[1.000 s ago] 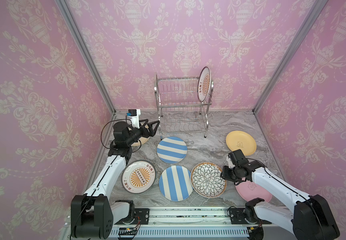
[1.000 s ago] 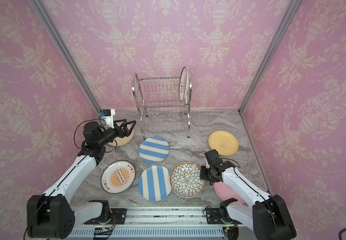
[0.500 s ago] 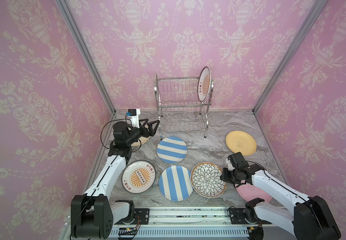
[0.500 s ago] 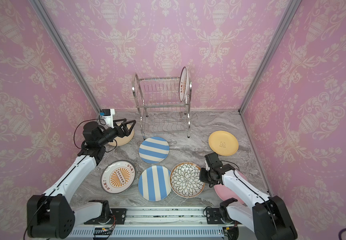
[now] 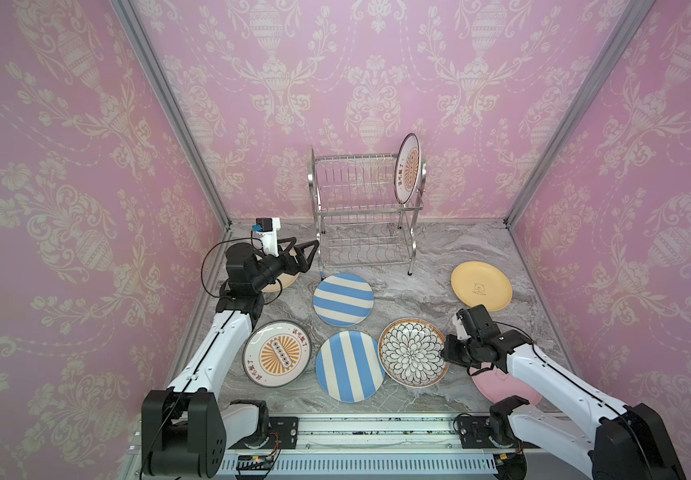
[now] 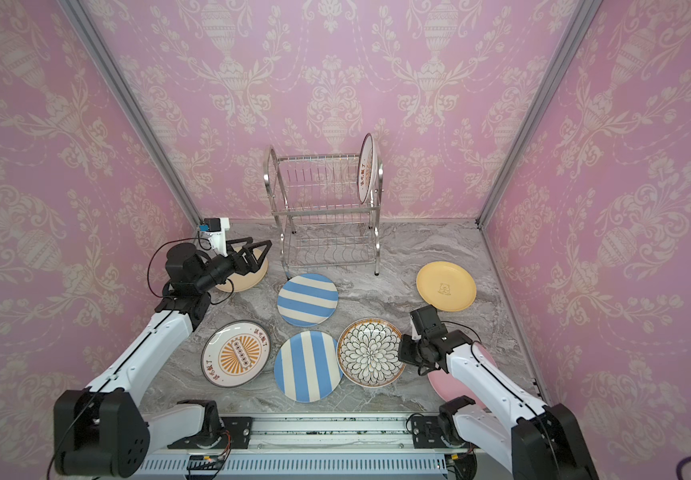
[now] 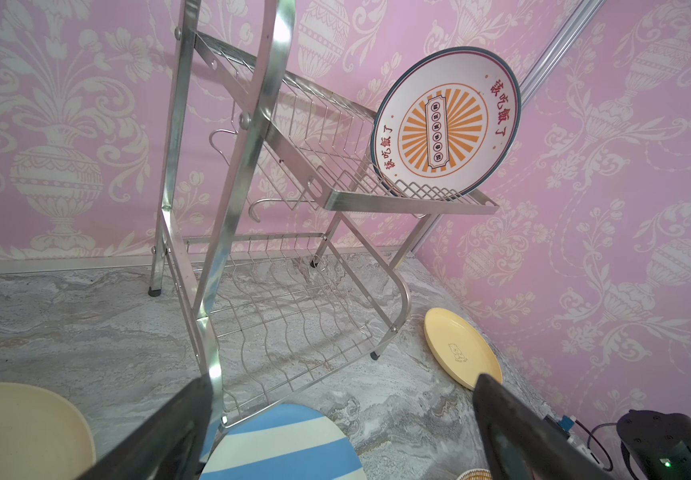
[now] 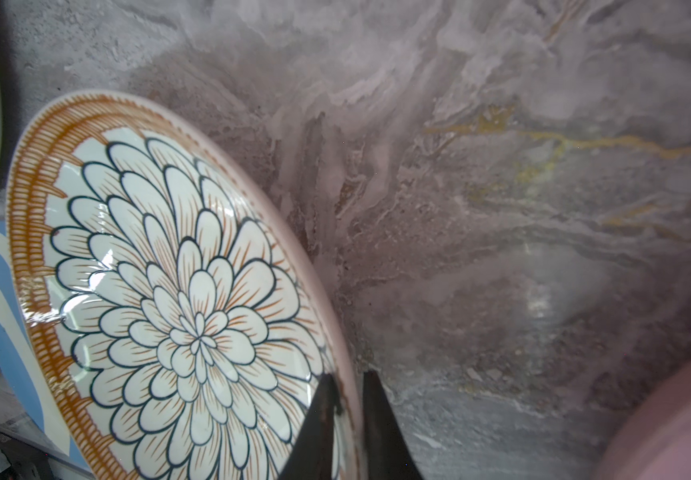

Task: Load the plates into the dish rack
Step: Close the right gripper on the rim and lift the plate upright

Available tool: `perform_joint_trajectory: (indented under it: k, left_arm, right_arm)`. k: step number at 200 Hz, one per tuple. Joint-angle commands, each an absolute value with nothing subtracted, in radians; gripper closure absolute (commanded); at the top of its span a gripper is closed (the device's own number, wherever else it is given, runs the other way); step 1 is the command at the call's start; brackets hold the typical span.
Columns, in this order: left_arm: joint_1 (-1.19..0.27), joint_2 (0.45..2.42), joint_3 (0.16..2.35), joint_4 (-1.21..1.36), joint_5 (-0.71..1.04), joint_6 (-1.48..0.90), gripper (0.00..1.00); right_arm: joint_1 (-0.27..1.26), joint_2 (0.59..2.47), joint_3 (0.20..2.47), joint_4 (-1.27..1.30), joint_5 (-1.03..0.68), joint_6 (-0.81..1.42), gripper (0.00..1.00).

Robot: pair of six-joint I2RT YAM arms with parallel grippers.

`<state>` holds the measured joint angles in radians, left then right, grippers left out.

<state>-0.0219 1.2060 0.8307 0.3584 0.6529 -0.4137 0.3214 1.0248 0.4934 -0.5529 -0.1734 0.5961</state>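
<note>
While left fingers (image 7: 157, 440) are hanging spread beside the shiny wire dish rack (image 5: 360, 212), right fingers (image 8: 319, 424), wider a moment ago, are pinching the rim of the glossy round petal plate (image 8: 194, 316), in front of that rack.

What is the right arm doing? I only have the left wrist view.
Observer: The right gripper has its jaws closed on the rim of the petal-patterned plate.
Operator: Any plates hidden from me?
Observer: A pink plate lies flat, partly under the right arm.
Operator: Others?
Observer: Another sunburst plate lies flat beside the left arm.
</note>
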Motion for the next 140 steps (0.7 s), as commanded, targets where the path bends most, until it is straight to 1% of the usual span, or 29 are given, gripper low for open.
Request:
perform_joint_trajectory:
  k: [1,27,68,106,140]
  left_arm:
    - [-0.025,1.207,0.848,0.365,0.679,-0.414,0.01]
    - [-0.025,1.209,0.848,0.364,0.679,-0.411,0.01]
    - [-0.025,1.209,0.846,0.363,0.675,-0.407,0.01]
    - [-0.028,1.210,0.841,0.362,0.675,-0.397,0.01]
    - [-0.029,1.207,0.836,0.355,0.672,-0.385,0.01]
  right_arm:
    - [0.304,0.995,0.541,-0.657,-0.046,0.604,1.00]
    - [0.293,0.963,0.621,-0.732,0.006,0.543,1.00]
    - [0.279,0.969,0.824,-0.864,0.101,0.456,1.00]
    - [0.279,0.978,1.003,-0.912,0.183,0.399,1.00]
    - [0.281,1.006,1.111,-0.922,0.225,0.338,1.00]
